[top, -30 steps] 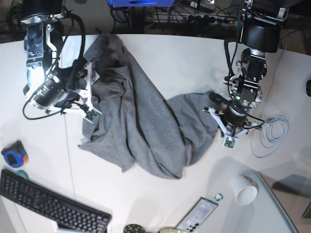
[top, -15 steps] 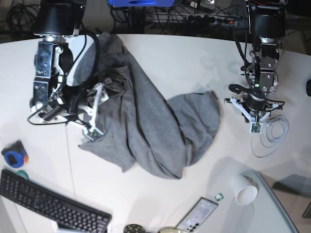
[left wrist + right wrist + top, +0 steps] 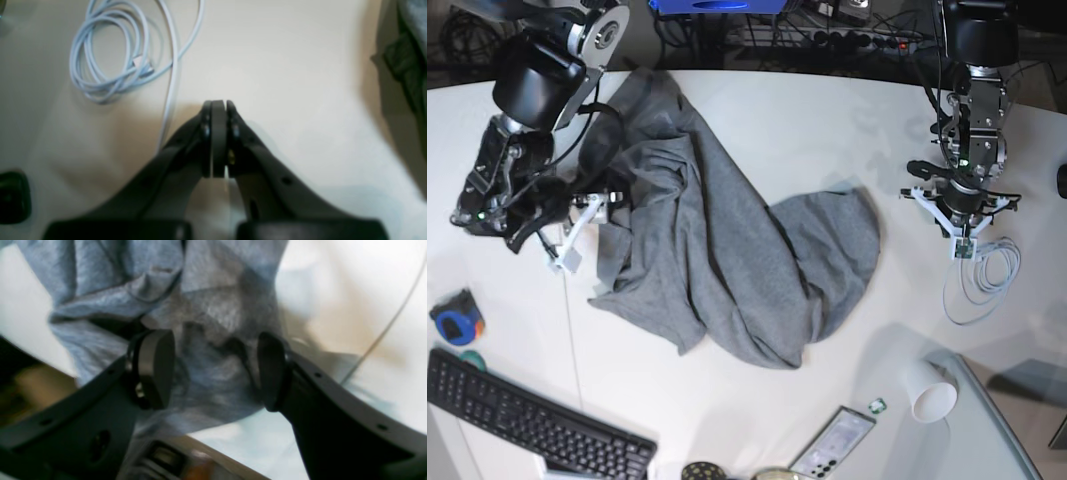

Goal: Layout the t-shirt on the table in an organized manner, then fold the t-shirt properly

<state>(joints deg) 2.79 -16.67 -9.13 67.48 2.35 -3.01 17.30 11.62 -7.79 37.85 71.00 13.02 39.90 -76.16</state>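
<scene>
The grey t-shirt [image 3: 727,240] lies crumpled across the middle of the white table [image 3: 847,130], bunched in loose folds. My right gripper [image 3: 577,235] hangs at the shirt's left edge. In the right wrist view it [image 3: 213,370] stands open, with wrinkled t-shirt [image 3: 206,306] fabric under and between the pads [image 3: 156,368]; the jaws are not closed on it. My left gripper [image 3: 962,238] is over bare table, apart from the shirt's right edge. In the left wrist view it [image 3: 218,103] is shut with nothing in it, and the t-shirt [image 3: 413,20] shows only at the far right.
A coiled pale cable [image 3: 982,275] lies just beyond the left gripper, also seen as cable [image 3: 113,60]. Along the near edge sit a black keyboard [image 3: 527,420], a blue-and-orange object [image 3: 455,320], a paper cup [image 3: 930,392] on its side and a flat handset [image 3: 832,443].
My left gripper has drawn away from the t-shirt's right edge to bare table beside the cable. The right arm has swung and tilted at the shirt's left edge.
</scene>
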